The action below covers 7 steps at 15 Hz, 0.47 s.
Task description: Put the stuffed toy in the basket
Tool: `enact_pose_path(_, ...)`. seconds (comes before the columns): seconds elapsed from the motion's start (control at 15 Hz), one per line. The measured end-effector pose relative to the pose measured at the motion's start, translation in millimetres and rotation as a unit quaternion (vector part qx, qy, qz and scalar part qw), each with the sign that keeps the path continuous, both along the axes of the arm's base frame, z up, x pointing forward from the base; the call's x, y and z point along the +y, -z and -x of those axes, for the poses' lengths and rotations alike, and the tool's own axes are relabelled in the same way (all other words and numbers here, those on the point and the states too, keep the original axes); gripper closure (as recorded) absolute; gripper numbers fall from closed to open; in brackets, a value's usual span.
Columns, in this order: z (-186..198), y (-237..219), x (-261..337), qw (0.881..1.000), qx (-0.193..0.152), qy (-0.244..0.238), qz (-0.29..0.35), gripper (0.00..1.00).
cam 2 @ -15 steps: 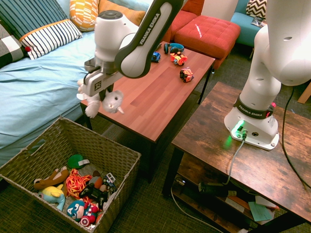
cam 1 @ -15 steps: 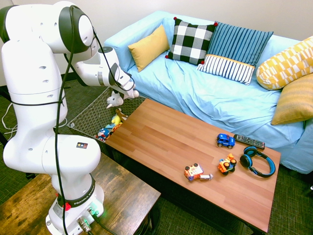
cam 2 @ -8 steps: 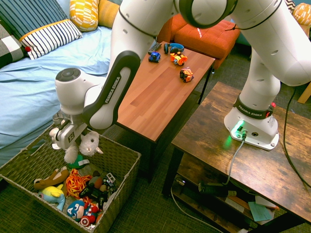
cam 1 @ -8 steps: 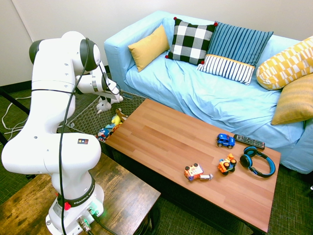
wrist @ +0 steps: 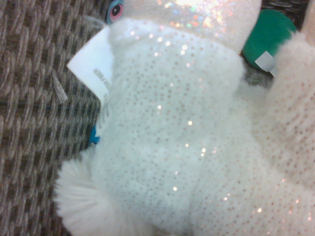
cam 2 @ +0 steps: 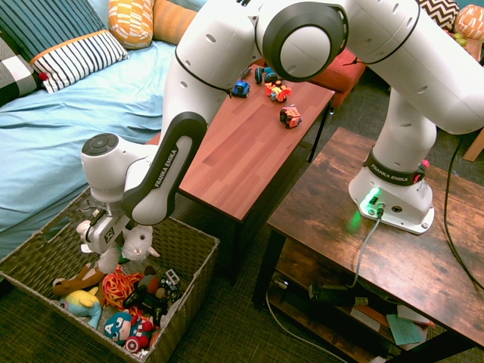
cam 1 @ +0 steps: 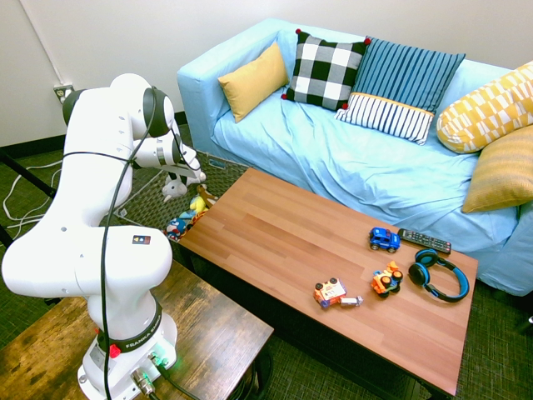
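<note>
Sofa (cam 1: 333, 158), light blue, runs along the far side with cushions propped against its back; out of play.

Worktop (cam 1: 333, 258), long wooden coffee table, sits in front of the sofa. It carries a few small toys, a remote and blue headphones (cam 1: 439, 277) at the far end, all well apart from the action.

Basket (cam 2: 185, 261) stands on the floor off the near end of the worktop, beside the sofa. Woven, slanted walls, open top, so a drop from above should land inside. Its floor already holds a heap of small colourful toys (cam 2: 125, 299), piled toward one end.

Arm is folded down over the basket with the end effector (cam 2: 113, 240) pointing straight down, inside the rim line. That posture suits a low release instead of a throw.

Stuffed toy (cam 2: 134, 246), white plush, hangs from the end effector, which is pinched tight on it. It is inside the basket's mouth, just above the heap, apparently not yet resting on anything. Wrist view is filled by its glittery white fur (wrist: 177, 142), a sewn label (wrist: 96, 71) sticking out, woven basket wall behind.

Judgement: carry is finished; only letting go remains.
</note>
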<state>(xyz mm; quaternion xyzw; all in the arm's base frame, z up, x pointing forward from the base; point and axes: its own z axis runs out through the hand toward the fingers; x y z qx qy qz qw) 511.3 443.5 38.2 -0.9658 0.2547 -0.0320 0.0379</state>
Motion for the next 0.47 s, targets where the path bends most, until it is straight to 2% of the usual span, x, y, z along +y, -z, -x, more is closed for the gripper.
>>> enact_pose_path(0.47,-3.2,-0.7,-2.9,1.0,-0.001,0.007,0.0,0.0)
